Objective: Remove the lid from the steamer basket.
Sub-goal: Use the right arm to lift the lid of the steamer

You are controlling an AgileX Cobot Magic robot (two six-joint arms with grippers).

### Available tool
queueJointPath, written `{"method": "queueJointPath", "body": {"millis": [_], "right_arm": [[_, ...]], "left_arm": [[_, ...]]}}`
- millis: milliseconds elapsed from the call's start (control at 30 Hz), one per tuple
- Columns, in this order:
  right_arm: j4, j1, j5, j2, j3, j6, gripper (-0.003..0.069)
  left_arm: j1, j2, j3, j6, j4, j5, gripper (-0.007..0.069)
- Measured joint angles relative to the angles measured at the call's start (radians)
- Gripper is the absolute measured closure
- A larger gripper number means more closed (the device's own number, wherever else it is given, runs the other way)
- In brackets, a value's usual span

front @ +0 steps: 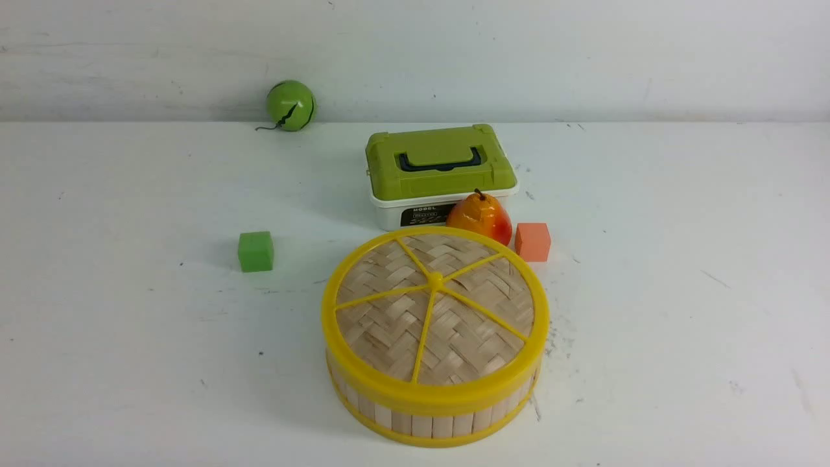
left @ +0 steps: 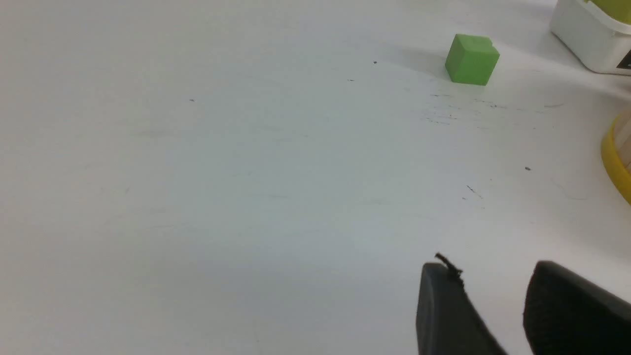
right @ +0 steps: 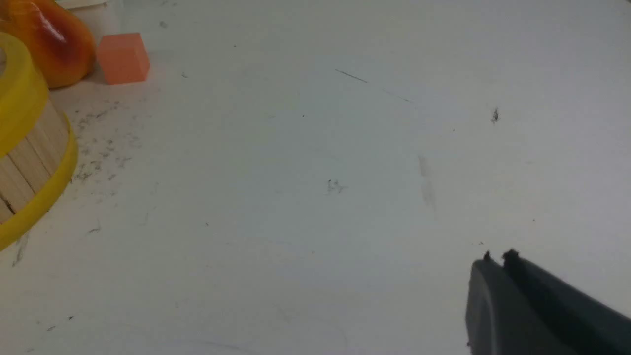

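The lid (front: pixel 434 305), a woven bamboo disc with yellow rim, spokes and centre knob, sits closed on the steamer basket (front: pixel 434 418) at the table's near centre. Neither arm shows in the front view. In the left wrist view my left gripper (left: pixel 490 268) is open and empty above bare table, with the basket's yellow rim (left: pixel 616 165) at the frame's edge, well apart from it. In the right wrist view my right gripper (right: pixel 498 256) is shut and empty over bare table, far from the basket (right: pixel 29 143).
A white box with a green top (front: pixel 441 172) stands behind the basket. A pear (front: pixel 480 217) and an orange cube (front: pixel 532 241) sit just behind the basket on the right. A green cube (front: pixel 255 251) lies to the left, a green ball (front: pixel 290 105) by the back wall.
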Motion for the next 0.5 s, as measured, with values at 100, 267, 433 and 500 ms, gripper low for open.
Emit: {"method": "queueJointPath", "body": {"millis": [100, 267, 433, 500], "right_arm": [[0.0, 0.0, 0.0, 0.0, 0.0, 0.0, 0.0639], [0.0, 0.0, 0.0, 0.0, 0.0, 0.0, 0.0634], [0.0, 0.0, 0.0, 0.0, 0.0, 0.0, 0.0627], [0.0, 0.0, 0.0, 0.0, 0.0, 0.0, 0.0624]], "left_arm": [[0.0, 0.0, 0.0, 0.0, 0.0, 0.0, 0.0385], [0.0, 0.0, 0.0, 0.0, 0.0, 0.0, 0.0385], [0.0, 0.0, 0.0, 0.0, 0.0, 0.0, 0.0385], [0.0, 0.0, 0.0, 0.0, 0.0, 0.0, 0.0385]]}}
